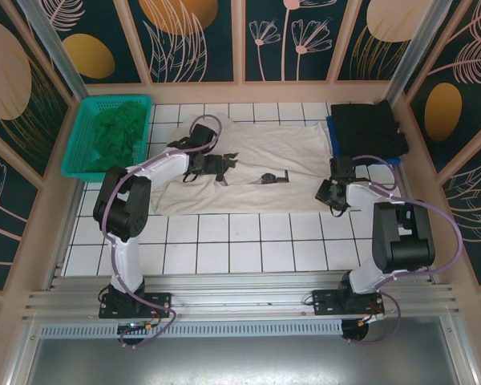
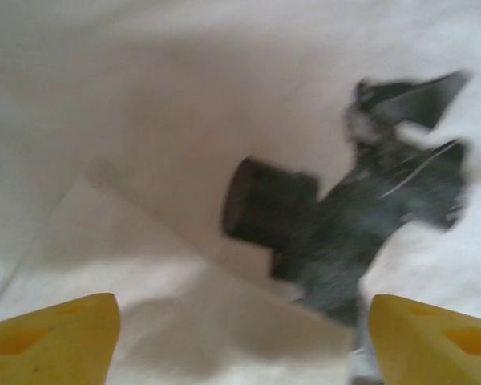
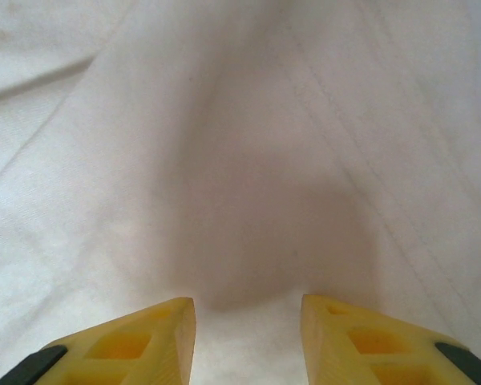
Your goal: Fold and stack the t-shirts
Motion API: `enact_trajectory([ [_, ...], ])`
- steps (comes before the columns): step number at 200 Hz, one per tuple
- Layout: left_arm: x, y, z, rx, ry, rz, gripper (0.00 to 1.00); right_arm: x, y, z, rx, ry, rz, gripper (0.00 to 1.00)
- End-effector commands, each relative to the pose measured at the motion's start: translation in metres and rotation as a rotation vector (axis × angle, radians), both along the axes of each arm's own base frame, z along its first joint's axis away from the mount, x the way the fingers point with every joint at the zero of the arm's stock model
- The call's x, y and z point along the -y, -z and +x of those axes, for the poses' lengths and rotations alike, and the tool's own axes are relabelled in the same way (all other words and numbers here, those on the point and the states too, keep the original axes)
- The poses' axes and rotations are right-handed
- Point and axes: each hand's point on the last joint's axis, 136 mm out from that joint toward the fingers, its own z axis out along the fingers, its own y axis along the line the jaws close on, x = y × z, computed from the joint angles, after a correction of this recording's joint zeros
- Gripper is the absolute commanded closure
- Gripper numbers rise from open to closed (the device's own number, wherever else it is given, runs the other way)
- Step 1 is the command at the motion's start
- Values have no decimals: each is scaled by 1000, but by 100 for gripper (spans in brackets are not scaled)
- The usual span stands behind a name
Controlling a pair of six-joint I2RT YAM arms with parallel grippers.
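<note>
Cloth first: the cream-white t-shirt (image 1: 256,152) lies spread on the tiled table (image 1: 248,241), its long axis running left to right across the far half of the tiles. I cannot tell from the overhead view which end is the collar. The lower left part looks doubled over on itself. A dark print (image 1: 274,177) sits near the middle of the shirt. On my left wrist camera that print (image 2: 337,233) is a smeared grey-black shape, and I can read no letters, brand or label in it. My left gripper (image 1: 227,163) hangs over the shirt at the print, its yellow fingers (image 2: 52,337) spread wide with nothing but flat cloth between them. My right gripper (image 1: 330,195) is at the shirt's right edge. On its own camera the fingers (image 3: 144,345) stand partly apart with shadowed white cloth running up from the gap, and I cannot tell whether they are pinching it. Farther out, the black t-shirt (image 1: 367,127) lies folded at the far right corner. The dark green t-shirt (image 1: 116,136) is bunched inside the teal basket (image 1: 112,99) at the far left.
</note>
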Motion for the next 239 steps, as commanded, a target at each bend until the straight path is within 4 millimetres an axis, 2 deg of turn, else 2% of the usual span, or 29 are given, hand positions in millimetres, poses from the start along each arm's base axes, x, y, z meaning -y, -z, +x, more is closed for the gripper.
enact_trajectory([
  [1, -39, -15, -19, 32, -94, 83, 9, 3, -16, -3, 29, 7, -17, 60],
  [20, -60, -13, -41, 29, -155, 95, 6, 5, -9, 1, 23, 10, -18, 60],
  [36, -76, -1, -63, 10, -209, 89, 6, 9, 4, 3, -11, 15, -30, 60],
  [43, -84, 12, -73, -18, -235, 78, 7, 11, 10, 2, -27, 21, -35, 60],
  [45, -84, 7, -73, -5, -240, 63, 7, 13, 13, 1, -37, 26, -39, 61],
  [52, -92, 10, -78, -12, -266, 40, 8, 16, 18, -1, -54, 35, -43, 61],
  [59, -103, 22, -91, -43, -299, 46, 7, 19, 23, -5, -76, 48, -45, 61],
  [79, -121, 26, -105, -44, -352, 52, 2, 25, 30, -17, -103, 71, -43, 61],
  [108, -129, 28, -118, -62, -371, 70, 2, 30, 35, -38, -125, 112, -23, 61],
  [134, -147, 32, -139, -92, -417, 106, 2, 31, 35, -58, -144, 133, -6, 61],
  [156, -162, 21, -147, -77, -462, 111, 3, 27, 19, -60, -110, 126, 18, 61],
  [177, -156, -6, -136, -24, -437, 65, 5, 22, -9, -46, -24, 103, 39, 61],
  [189, -142, -20, -128, 2, -385, 4, 12, 19, -25, -36, 39, 86, 55, 61],
  [202, -125, -29, -120, 15, -330, -72, 15, 17, -35, -26, 84, 74, 60, 61],
  [216, -114, -21, -118, 2, -305, -118, 20, 15, -36, -15, 103, 58, 69, 61],
  [239, -114, 17, -131, -90, -327, -116, 27, 8, -28, -3, 93, 37, 91, 62],
])
